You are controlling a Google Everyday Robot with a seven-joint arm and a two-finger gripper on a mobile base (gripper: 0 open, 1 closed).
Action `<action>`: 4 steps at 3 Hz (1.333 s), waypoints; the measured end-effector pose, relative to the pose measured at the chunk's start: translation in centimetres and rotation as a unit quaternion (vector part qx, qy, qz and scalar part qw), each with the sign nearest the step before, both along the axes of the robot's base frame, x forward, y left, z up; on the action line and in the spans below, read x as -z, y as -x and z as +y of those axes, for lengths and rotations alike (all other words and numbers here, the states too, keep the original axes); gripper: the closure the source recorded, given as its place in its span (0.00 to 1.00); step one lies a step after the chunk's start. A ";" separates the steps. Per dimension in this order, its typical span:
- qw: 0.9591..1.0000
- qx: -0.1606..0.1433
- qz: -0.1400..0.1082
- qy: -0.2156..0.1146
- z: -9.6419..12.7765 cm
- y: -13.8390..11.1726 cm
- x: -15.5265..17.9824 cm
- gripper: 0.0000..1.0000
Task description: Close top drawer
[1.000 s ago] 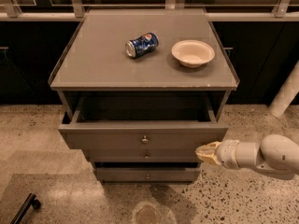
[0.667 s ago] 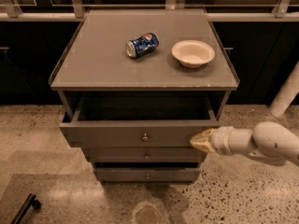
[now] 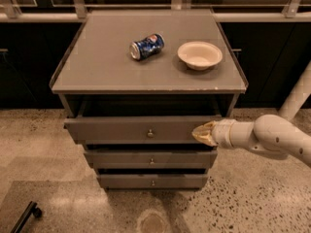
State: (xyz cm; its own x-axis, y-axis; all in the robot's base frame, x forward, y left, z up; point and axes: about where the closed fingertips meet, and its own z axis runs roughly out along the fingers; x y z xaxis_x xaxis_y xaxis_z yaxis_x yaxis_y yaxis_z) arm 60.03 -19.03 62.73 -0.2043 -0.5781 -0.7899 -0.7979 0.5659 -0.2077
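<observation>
Moved since earlier: the top drawer (image 3: 126, 130) is seen pushed farther in than a second ago, with its front higher in the frame. The gripper (image 3: 203, 133) is found shifted up and to the left, from below the front's right corner onto the front itself.
Top drawer: it is held at centre frame, just under the cabinet (image 3: 97, 67) top, and is left partly pulled out. A dark gap is seen between its front and the top's edge.
Knob (image 3: 150, 133): it is set at the centre of the top drawer's front, well apart from the gripper.
Gripper: it is placed at centre right and pointed left. Its tip is laid over the right end of the top drawer's front, seemingly in contact.
Gripper state: it is pinched together into one pale point, and nothing is grasped.
Arm (image 3: 272, 137): it is white and is stretched in from the right edge, lower right of the frame.
Middle drawer (image 3: 121, 159): it is seen directly below the top drawer, narrower, and a little pulled out.
Bottom drawer (image 3: 126, 180): it is seen lowest, at lower centre, and is narrower again.
Can (image 3: 146, 46): it is blue and laid on its side on the cabinet top, upper centre, left of the bowl and apart from it.
Bowl (image 3: 199, 55): it is pale and set upright, towards the upper right of the cabinet top.
Floor (image 3: 48, 169): speckled stone is seen around the cabinet.
</observation>
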 end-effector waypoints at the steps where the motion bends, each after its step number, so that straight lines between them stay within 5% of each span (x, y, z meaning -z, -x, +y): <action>1: 1.000 0.000 0.000 0.000 0.0 0.0 0.0 1.00; 3: 1.000 0.003 -0.016 0.008 0.6 -1.8 -1.0 1.00; 4: 1.000 -0.004 0.000 -0.003 1.3 -1.8 0.1 1.00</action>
State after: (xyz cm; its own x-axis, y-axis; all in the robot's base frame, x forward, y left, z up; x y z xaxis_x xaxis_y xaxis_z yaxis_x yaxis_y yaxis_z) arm 61.85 -17.77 62.59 -0.2008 -0.5745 -0.7935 -0.8021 0.5615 -0.2035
